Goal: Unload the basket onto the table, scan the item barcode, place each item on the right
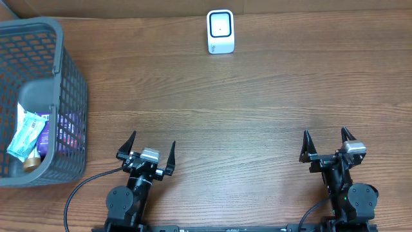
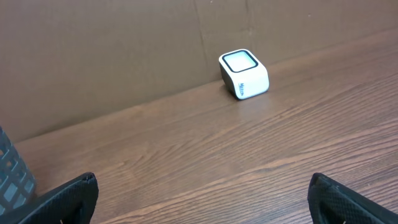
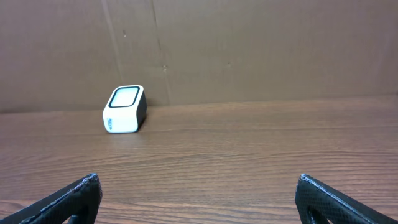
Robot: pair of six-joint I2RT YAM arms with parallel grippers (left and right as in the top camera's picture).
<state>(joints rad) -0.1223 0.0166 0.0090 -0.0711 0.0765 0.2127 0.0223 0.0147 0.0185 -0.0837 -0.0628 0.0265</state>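
A small white barcode scanner (image 1: 220, 31) with a dark-rimmed window stands at the table's far edge; it also shows in the left wrist view (image 2: 244, 74) and the right wrist view (image 3: 124, 109). Items lie in a grey mesh basket (image 1: 64, 71) at the left: a light-blue packet (image 1: 26, 138), a purple pack (image 1: 46, 132) and a brown-capped thing (image 1: 30, 164). My left gripper (image 1: 152, 145) stands open near the front edge, nothing between its fingers. My right gripper (image 1: 327, 139) is open too, empty, at the front right.
A brown cardboard wall (image 3: 249, 50) backs the wooden table behind the scanner. The basket's corner (image 2: 12, 174) shows at the left of the left wrist view. A black cable (image 1: 80, 190) loops by the left arm's base.
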